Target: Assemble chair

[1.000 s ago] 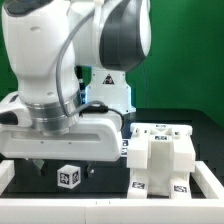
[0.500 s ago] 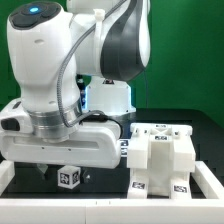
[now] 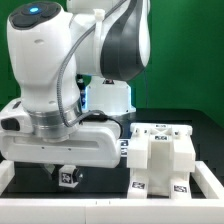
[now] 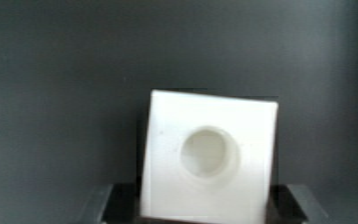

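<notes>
Chair body (image 3: 160, 155), the chunky half-built white bit with the marker tags, is sitting on the black table (image 3: 104, 178) toward the exterior view's right. Well apart from it, toward the exterior view's left, a small block (image 3: 68, 180) with a tag on its face is lying right under the arm. The gripper (image 3: 68, 171) is hanging directly over that block, with the fingertips down around its top. They're actually touching it.

In the wrist view the small block (image 4: 208, 152) is filling the middle, showing a white face with an oval hole in it. It's looking a bit skewed rather than square to the dark fingers (image 4: 119, 200), which are standing on either side of it, just beside its edges. They're pinching it, not only flanking it.

What's worrying me is that skew. If the pads are meeting the block off-square, it could be twisting or squirting out sideways during the squeeze, or getting lifted crooked, and then that hole won't be lining up with the chair body.
</notes>
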Motion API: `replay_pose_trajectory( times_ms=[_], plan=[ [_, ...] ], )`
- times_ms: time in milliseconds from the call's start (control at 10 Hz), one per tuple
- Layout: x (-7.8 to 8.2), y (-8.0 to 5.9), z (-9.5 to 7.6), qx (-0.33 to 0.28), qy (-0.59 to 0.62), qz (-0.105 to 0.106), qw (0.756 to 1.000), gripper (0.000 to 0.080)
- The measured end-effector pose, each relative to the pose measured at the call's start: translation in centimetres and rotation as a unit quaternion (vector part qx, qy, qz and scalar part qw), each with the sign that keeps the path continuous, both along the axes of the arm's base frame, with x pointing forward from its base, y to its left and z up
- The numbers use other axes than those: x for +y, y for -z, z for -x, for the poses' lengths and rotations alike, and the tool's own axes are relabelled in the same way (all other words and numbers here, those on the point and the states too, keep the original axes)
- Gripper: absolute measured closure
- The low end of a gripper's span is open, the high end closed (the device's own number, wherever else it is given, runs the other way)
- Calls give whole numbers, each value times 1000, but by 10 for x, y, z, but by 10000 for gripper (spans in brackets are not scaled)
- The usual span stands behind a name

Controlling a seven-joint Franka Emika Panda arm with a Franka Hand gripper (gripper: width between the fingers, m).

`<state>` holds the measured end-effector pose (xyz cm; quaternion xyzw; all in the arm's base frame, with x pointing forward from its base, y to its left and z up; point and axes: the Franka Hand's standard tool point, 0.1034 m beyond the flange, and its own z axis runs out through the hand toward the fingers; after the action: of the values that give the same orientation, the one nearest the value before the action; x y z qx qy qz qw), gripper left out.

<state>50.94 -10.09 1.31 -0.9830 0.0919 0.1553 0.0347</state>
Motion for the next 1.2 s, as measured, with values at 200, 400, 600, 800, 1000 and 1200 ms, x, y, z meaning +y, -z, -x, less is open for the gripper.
replay_pose_trajectory(
  times_ms=[200, 400, 600, 800, 1000, 1200],
  plan=[
    [-1, -2, 33, 5, -14, -12, 1000, 523],
    [-2, 2, 61, -1, -13, -8, 1000, 523],
    [-2, 2, 64, -7, -13, -4, 1000, 521],
    [0, 3, 66, 4, -13, -9, 1000, 451],
    [-1, -3, 58, 25, -5, -18, 1000, 261],
    [-3, -6, 38, 121, 9, -37, 992, 154]
  ],
)
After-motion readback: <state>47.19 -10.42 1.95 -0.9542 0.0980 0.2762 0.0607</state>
